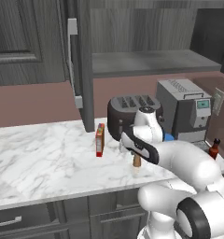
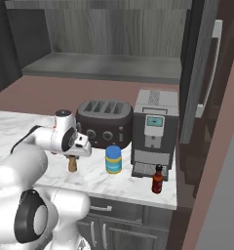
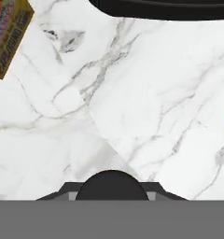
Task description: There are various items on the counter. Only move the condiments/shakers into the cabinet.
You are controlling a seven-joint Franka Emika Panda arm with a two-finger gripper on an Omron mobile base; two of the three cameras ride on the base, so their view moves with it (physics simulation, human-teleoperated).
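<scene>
Dark-capped brown shaker (image 2: 72,164) stands upright on the counter (image 1: 44,158), pinched from above by the hand (image 2: 72,157), likely ready for lifting to the cabinet (image 1: 146,63) above. Beyond it: blue-lidded jar (image 2: 113,159), toaster (image 2: 104,123), red-orange box (image 1: 100,140).

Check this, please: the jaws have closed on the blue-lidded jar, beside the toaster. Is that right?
Not the jar. The right base view shows the jaws closed on the brown shaker; the blue-lidded jar stands free beside it, before the toaster.
</scene>
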